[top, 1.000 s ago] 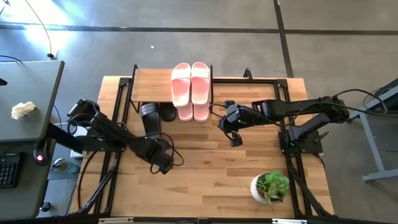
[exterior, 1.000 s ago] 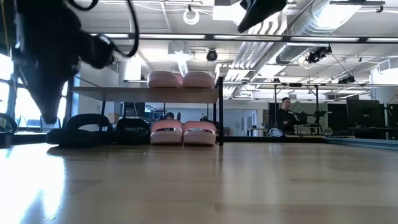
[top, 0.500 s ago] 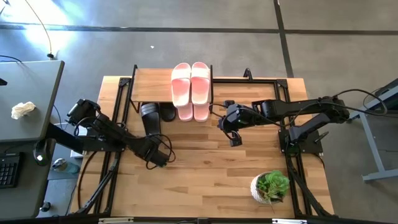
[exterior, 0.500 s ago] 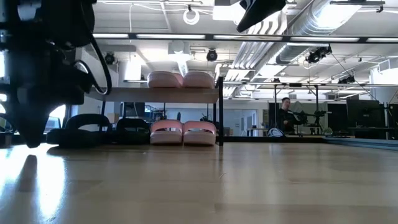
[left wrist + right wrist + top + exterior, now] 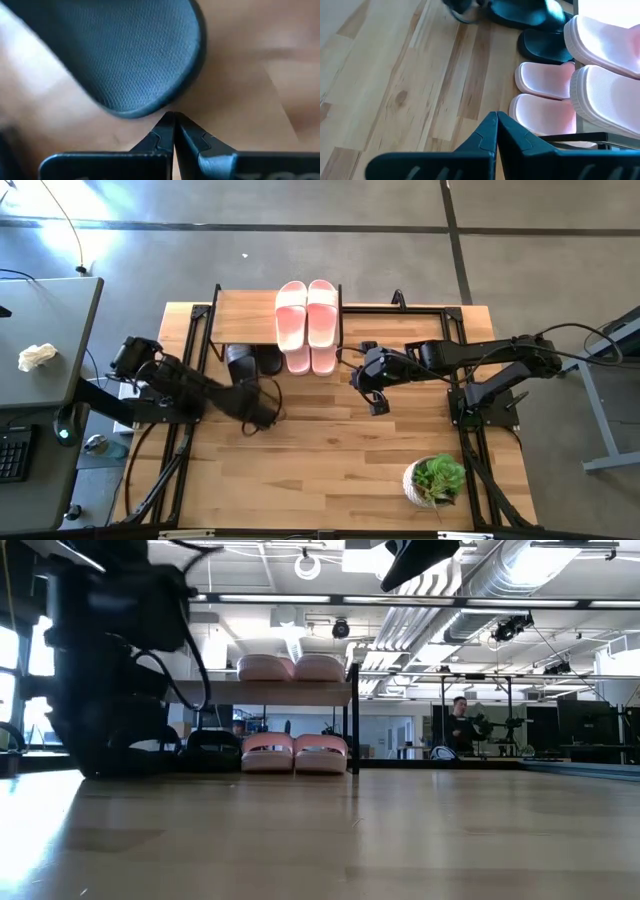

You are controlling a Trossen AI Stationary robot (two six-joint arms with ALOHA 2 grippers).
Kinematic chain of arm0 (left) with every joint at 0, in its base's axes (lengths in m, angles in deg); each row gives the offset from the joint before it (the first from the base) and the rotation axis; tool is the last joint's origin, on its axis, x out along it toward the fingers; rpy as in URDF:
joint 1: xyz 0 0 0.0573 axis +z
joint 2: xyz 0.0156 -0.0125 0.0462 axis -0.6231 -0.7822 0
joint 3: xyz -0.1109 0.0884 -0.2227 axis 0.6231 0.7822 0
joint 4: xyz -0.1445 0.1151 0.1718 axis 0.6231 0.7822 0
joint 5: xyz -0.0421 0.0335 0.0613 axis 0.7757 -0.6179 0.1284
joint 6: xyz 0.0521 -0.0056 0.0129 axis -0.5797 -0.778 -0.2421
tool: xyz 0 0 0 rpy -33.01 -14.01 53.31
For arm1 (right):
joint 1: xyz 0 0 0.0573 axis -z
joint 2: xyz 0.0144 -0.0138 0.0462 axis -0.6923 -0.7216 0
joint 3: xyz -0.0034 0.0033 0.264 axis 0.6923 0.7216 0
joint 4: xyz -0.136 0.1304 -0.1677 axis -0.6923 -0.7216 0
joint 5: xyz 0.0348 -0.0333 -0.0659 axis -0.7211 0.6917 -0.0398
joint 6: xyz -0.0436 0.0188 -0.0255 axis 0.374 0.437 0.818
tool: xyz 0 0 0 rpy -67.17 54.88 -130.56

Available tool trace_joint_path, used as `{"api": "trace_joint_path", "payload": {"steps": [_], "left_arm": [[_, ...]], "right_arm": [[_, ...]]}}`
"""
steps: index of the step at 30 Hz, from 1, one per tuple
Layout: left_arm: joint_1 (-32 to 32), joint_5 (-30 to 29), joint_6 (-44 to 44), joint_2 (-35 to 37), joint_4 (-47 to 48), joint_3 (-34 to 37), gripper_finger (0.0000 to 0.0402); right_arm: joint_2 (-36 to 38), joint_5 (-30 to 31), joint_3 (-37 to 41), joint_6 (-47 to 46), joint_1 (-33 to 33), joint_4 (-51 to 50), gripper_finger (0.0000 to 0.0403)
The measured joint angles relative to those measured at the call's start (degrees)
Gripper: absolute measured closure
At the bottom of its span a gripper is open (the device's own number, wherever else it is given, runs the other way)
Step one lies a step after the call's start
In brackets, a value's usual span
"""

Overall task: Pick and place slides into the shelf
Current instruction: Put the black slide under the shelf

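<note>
The shelf (image 5: 245, 320) stands at the table's far edge, with two pale pink slides (image 5: 307, 310) on its top board. Two more pink slides (image 5: 310, 360) lie under it, heels sticking out toward the near side. Beside them lie two black slides, one (image 5: 238, 362) reaching farther out and one (image 5: 271, 361) tucked under. My left gripper (image 5: 257, 402) is shut and low at the longer black slide's heel (image 5: 135, 60). My right gripper (image 5: 376, 406) is shut and hangs over bare table to the right of the pink slides (image 5: 540, 95). My left gripper (image 5: 174, 116) has its shut fingertips right at the rim of the black slide's heel (image 5: 150, 109), coming at it from the table's near side. The slide lies flat on the table. Whether the tips touch the rim, I cannot tell.
A potted plant (image 5: 436, 480) stands near the table's near right corner. A grey desk (image 5: 40, 340) with crumpled paper sits left of the table. In the low view a person (image 5: 460, 725) stands far back in the room. Open tabletop lies between the arms.
My left gripper has travelled from the middle of the table toward the far edge, up to the heel of the longer black slide, staying shut. The slides and shelf have not visibly shifted.
</note>
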Motion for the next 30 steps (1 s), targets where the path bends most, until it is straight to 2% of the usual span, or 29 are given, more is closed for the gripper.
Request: {"api": "trace_joint_path", "payload": {"steps": [2,10,30], "left_arm": [[1.71,-2.37,-0.14,-0.02,1.29,0.02,0.0401],[6.90,-5.73,-1.86,-0.01,1.63,0.02,0.0401],[17.33,-10.17,-9.84,0.03,1.95,-0.02,0.0401]], "right_arm": [[0.00,-0.02,0.00,0.02,-0.02,0.00,0.0403],[0.00,-0.16,0.00,0.02,0.00,-0.02,0.0403],[0.00,-0.51,0.00,0.72,0.00,-0.02,0.0403]]}}
